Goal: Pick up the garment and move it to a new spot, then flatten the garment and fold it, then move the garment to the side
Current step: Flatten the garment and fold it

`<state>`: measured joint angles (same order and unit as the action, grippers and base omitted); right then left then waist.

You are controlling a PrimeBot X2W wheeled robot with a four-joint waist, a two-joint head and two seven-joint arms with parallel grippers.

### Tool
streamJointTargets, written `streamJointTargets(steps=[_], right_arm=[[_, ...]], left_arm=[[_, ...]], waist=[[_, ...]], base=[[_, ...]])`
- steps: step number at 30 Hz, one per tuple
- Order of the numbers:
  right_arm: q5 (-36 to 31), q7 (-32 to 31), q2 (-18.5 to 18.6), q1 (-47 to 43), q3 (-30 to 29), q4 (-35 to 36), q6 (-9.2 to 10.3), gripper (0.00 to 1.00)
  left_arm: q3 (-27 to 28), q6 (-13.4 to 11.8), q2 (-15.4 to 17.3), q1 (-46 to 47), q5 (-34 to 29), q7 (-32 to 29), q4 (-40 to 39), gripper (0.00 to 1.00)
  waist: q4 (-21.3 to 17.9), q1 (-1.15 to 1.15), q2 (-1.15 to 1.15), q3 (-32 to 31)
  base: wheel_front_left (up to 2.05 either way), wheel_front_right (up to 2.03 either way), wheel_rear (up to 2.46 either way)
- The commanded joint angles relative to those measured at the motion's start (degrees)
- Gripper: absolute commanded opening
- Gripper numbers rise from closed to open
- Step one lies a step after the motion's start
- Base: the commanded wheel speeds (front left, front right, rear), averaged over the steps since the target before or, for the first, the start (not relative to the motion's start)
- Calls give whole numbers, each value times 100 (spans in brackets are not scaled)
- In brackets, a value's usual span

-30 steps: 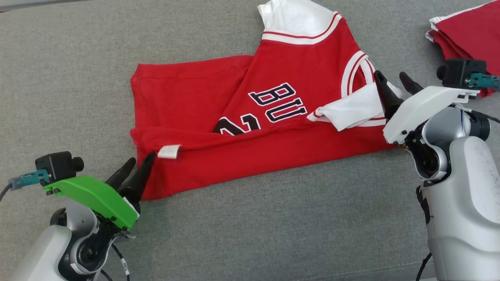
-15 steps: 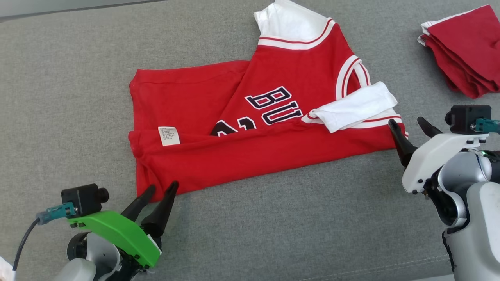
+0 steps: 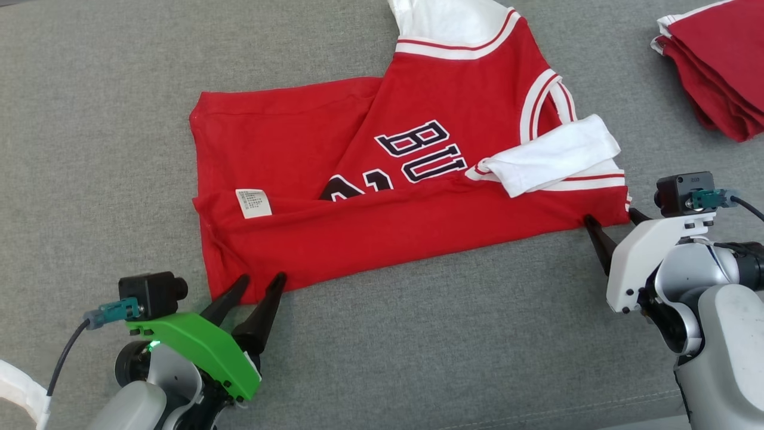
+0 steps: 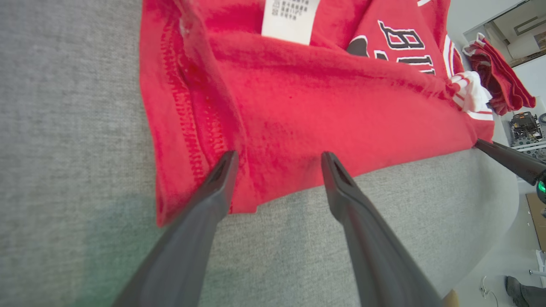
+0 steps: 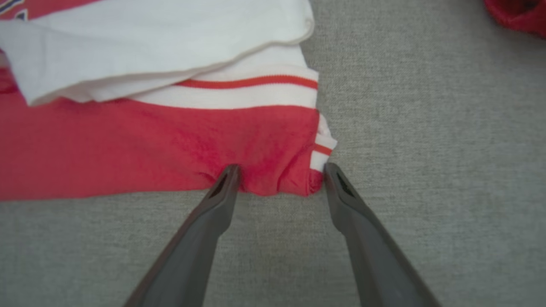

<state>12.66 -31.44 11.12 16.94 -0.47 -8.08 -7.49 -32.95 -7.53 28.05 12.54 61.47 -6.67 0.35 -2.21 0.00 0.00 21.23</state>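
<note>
The robot's left gripper (image 3: 262,277), under its green cover, stands with its two dark fingers spread apart. The tips rest at the near-left corner of a red basketball jersey (image 3: 382,239) and nothing is pinched between them. In the left wrist view the fingertips sit over the stitched hem of that corner, cloth beneath them and grey fabric surface (image 3: 418,346) nearer the camera.

On the other side, the right gripper (image 3: 610,215), with a white cover, is likewise spread wide. Its tips flank the jersey's near-right corner, where a red-and-white striped trim peeks out; the right wrist view shows the corner lying between the two tips, ungripped.

The jersey lies across the middle of the grey surface, its near edge folded up over the body in a long red band. A white care label (image 3: 253,203) shows at the left end of that fold. Beyond the band, dark letters "BU" (image 3: 427,149) and part of a number are visible. A white sleeve (image 3: 549,156) lies doubled over on the right, and more white cloth runs off the far edge of the head view.

A stack of folded red garments (image 3: 722,77) sits apart at the far right.
</note>
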Motion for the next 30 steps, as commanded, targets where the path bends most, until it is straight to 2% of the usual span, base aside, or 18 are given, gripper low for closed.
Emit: streamJointTargets(steps=[1,2,4,5,7,10,14,16,17,18,19,20,30], right_arm=[[13,-29,-11,45,42,-55,2,100],[23,-38,-5,51,62,-83,2,100],[45,-56,11,51,92,-128,2,100],[57,-57,24,53,89,-146,2,100],[55,-45,49,58,67,-181,2,100],[24,-35,62,61,45,-223,2,100],[15,-110,61,48,81,-305,2,99],[25,-121,71,58,78,-373,2,69],[26,-115,70,66,81,-404,2,48],[28,-97,69,84,81,-440,3,38],[29,-79,71,105,75,-473,4,23],[26,-62,72,126,65,-507,6,1],[116,112,82,281,67,-661,8,0]], left_arm=[[-38,33,-20,57,-61,1,93,76],[-60,43,-33,73,-66,17,139,48],[-84,78,-52,90,-87,38,202,31],[-89,88,-56,95,-97,38,222,23],[-85,102,-68,105,-97,59,262,17],[-71,115,-50,108,-92,80,320,0],[1,124,31,63,-59,118,378,0],[49,128,89,37,-27,119,416,0],[64,135,108,28,-10,125,436,0],[83,143,131,24,10,136,461,0],[94,154,143,28,16,141,474,0],[105,171,151,39,11,146,485,0],[119,256,140,112,57,169,547,0]], waist=[[24,0,0,22],[30,0,0,26],[42,0,0,23],[47,0,0,20],[55,0,0,13],[62,0,0,6],[65,0,0,20],[75,0,0,37],[81,0,0,41],[89,0,0,49],[95,0,0,54],[105,0,0,62],[145,0,0,31]], base=[[0,0,0],[0,0,0],[0,0,0],[0,0,0],[0,0,0],[0,0,0],[0,0,0],[0,0,0],[0,0,0],[0,0,0],[0,0,0],[0,0,0],[0,0,0]])
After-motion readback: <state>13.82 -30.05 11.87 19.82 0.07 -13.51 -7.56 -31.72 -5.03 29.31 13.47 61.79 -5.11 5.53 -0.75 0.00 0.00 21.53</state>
